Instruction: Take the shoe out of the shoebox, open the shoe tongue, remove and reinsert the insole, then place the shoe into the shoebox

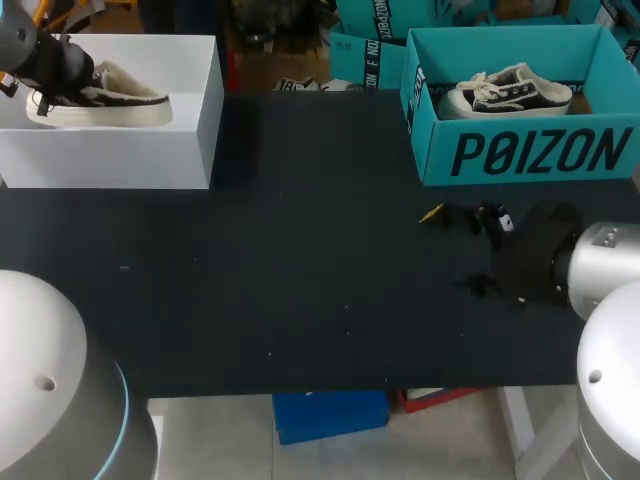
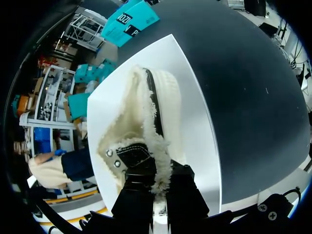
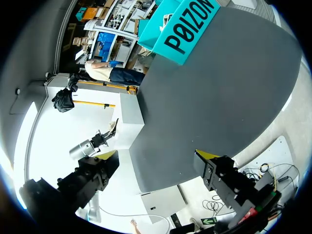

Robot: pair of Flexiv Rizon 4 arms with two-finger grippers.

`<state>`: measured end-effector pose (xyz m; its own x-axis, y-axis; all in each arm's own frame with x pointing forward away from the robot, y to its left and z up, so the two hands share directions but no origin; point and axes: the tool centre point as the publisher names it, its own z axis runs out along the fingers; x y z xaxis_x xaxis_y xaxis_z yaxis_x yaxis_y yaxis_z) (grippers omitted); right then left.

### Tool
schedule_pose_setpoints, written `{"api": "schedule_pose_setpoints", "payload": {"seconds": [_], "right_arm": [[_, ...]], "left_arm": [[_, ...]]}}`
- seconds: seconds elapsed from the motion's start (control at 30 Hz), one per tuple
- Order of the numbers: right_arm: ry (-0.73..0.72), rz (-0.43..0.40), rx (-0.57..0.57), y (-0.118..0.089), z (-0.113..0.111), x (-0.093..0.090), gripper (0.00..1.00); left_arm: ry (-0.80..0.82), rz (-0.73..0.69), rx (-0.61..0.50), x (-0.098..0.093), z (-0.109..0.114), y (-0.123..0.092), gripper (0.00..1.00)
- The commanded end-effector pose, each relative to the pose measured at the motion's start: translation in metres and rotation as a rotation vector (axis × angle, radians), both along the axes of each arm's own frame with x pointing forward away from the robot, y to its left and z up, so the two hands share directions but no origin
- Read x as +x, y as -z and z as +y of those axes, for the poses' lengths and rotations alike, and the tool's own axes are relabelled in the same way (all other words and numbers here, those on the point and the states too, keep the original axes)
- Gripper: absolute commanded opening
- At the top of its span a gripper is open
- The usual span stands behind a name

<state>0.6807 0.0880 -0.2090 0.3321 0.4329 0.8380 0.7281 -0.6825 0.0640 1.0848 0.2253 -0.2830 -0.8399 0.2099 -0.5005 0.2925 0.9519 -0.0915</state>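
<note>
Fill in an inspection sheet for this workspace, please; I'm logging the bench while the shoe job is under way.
Surface: dark table, no damage seen.
Job's things: cream shoe lying in the white box at the table's back left.
Clutter: teal box at the back right, with a black and white sneaker in it.
Grippers: left gripper shut on the cream shoe's fleecy collar; right gripper open, above the table in front of the teal box, holding nothing.
Cables: nothing seen on the table.
Surroundings: nothing seen reaching over the table.
</note>
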Motion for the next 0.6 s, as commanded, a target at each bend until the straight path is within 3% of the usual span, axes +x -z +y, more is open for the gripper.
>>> {"api": "schedule_pose_setpoints", "payload": {"seconds": [0.03, 0.6], "right_arm": [[-0.089, 0.060, 0.090, 0.0041, -0.0067, -0.0055, 1.00], [-0.089, 0.060, 0.090, 0.0041, -0.0067, -0.0055, 1.00]], "left_arm": [[0.003, -0.001, 0.000, 0.0006, 0.0007, -0.0012, 0.00], [0.002, 0.006, -0.008, -0.0001, -0.0027, -0.0031, 0.00]]}}
